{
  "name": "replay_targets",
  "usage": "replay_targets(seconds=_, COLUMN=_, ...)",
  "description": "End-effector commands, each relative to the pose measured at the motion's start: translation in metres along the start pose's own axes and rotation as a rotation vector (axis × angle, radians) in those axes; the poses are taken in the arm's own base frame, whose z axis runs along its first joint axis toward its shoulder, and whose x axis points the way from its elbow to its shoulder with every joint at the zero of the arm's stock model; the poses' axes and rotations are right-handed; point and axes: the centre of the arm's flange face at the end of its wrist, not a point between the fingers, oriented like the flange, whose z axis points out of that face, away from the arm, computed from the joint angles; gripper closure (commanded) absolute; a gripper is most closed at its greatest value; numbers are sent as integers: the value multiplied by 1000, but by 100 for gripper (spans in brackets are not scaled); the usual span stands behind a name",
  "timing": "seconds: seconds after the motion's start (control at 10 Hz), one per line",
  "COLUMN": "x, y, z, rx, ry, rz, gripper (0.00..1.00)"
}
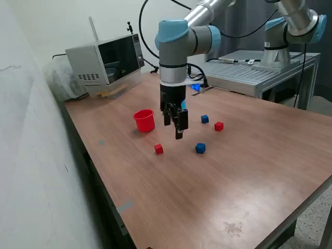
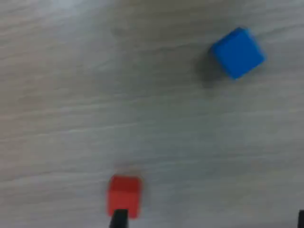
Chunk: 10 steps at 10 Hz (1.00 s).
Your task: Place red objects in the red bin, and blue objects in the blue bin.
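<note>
Two small red cubes lay on the wooden counter (image 1: 249, 171): one red cube (image 1: 158, 149) near the red cup (image 1: 144, 120), toward the exterior view's left, the other red cube (image 1: 219, 126) well apart on the exterior view's right. Between them were two dark blue cubes, one (image 1: 200, 148) nearer the camera and one (image 1: 205, 119) farther back. Only a sliver of the light blue cup (image 1: 183, 105) showed behind the arm. Nothing had gone into either cup yet.

The gripper (image 1: 176, 126) hung above the counter between the near red cube and the near blue cube, its jaws spread apart and holding nothing. In the wrist view one fingertip (image 2: 118, 219) overlapped the edge of the red cube (image 2: 124, 194), with the blue cube (image 2: 237, 52) well off to one side.

The risk seemed to be misalignment. If the jaws came down as they stood, a fingertip could land on the red cube or shove it aside instead of straddling it. The red cup stood close by, so a careless sweep might knock it. The half-hidden blue cup behind the arm could also be bumped.
</note>
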Motion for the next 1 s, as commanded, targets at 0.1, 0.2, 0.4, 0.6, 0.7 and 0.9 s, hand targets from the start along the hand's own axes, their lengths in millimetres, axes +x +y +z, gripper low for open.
replay_targets(seconds=0.1, x=-71, y=30, z=10, rx=2, ry=-22, rz=85, gripper=0)
replay_targets(seconds=0.2, x=-70, y=26, z=20, rx=20, ry=-26, rz=83, gripper=0)
replay_targets(seconds=0.4, x=-59, y=19, z=28, rx=38, ry=-28, rz=68, gripper=0)
replay_targets(seconds=0.6, x=-40, y=10, z=33, rx=47, ry=-26, rz=42, gripper=0)
replay_targets(seconds=0.7, x=-32, y=7, z=32, rx=47, ry=-23, rz=35, gripper=0)
replay_targets(seconds=0.9, x=-27, y=8, z=27, rx=32, ry=-17, rz=29, gripper=0)
